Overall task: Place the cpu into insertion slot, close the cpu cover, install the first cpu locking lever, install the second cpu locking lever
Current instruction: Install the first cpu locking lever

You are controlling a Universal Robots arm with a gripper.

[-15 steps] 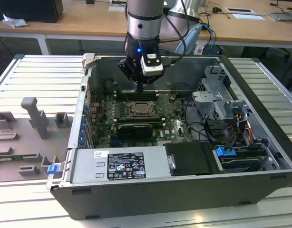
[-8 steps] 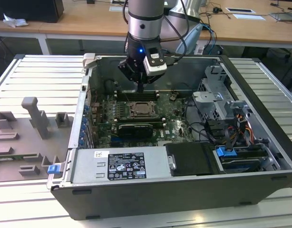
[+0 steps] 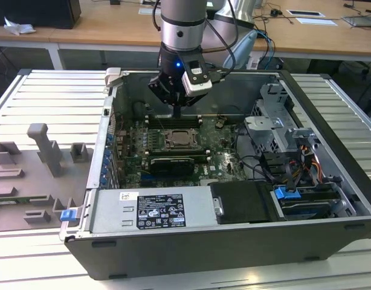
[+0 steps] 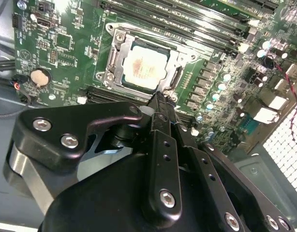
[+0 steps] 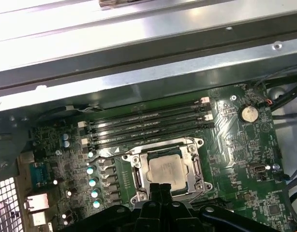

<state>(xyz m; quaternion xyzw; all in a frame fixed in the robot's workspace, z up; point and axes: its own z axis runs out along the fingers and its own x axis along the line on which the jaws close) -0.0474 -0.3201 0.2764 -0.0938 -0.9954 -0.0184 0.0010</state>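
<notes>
Silvery cpu sits under cpu cover, gripper pinched tight, empty, tip by cover's edge; prob. locking step, so press slow, stay off cpu.

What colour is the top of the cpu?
The cpu top is silvery-grey; the second wrist view shows it best.

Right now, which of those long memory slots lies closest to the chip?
The memory slot alongside the cpu cover; the others lie farther toward the case wall.
</notes>
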